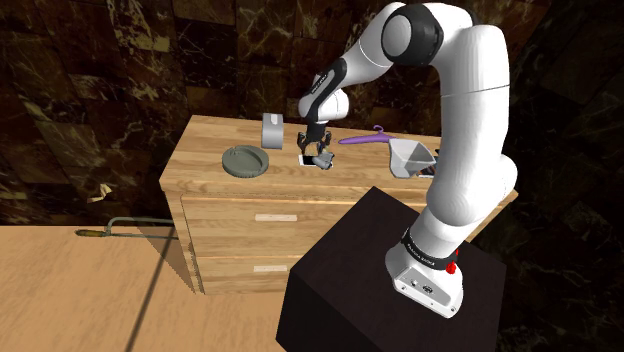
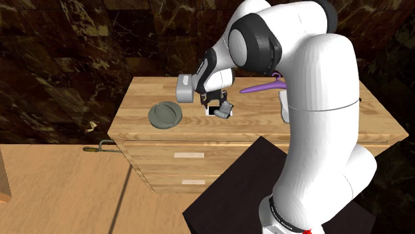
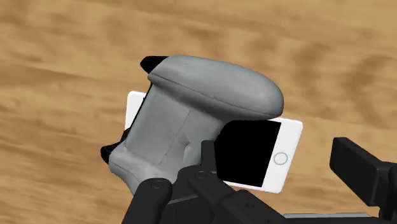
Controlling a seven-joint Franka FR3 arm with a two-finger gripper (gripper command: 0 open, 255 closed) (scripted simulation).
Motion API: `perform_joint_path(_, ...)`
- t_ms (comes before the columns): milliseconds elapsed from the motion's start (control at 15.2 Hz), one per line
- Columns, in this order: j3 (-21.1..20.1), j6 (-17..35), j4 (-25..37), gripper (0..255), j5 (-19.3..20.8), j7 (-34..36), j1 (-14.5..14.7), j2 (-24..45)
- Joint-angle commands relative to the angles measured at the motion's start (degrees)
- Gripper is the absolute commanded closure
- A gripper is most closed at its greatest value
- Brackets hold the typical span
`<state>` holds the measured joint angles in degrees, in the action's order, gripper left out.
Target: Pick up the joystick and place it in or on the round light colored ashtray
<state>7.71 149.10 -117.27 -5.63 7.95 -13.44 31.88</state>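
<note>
Hovering gripper (image 1: 319, 150), fingers wide apart, holding nothing, rounded grey joystick (image 3: 197, 121) across flat white phone (image 3: 280, 156), near round grey ashtray (image 1: 245, 161), wooden dresser (image 1: 205, 150).

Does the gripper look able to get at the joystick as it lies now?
Probably yes: the gripper hangs right over the joystick, jaws apart, nothing covering it. A phone lies partly under it and may get nudged.

The arm (image 1: 470, 120) rises upright, folds at a high elbow and reaches down toward the shoulder view's left. Its wrist (image 1: 325, 98) points the gripper (image 1: 318, 150) nearly straight down, hanging low. The black fingers (image 3: 362, 175) stand well apart.
</note>
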Motion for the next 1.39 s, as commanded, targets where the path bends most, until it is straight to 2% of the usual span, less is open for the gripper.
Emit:
perform_joint_path(0, 1.8, -2.0, 1.3, 0, -3.0, 6.3, -0.7, 1.0)
perform_joint_path(198, 4.8, -4.5, 1.6, 0, -7.8, 16.5, -1.7, 1.6)
perform_joint_path(264, 5.1, -4.7, 1.5, 0, -8.3, 17.5, -1.8, 1.6)
perform_joint_path(726, 3.6, -0.8, 2.5, 0, -9.9, 16.5, -2.9, 6.5)
perform_joint_path(1254, 3.6, -0.8, 2.5, 0, -9.8, 16.5, -2.9, 6.5)
perform_joint_path(1320, 3.6, -0.8, 2.5, 255, -9.8, 16.5, -2.9, 6.5)
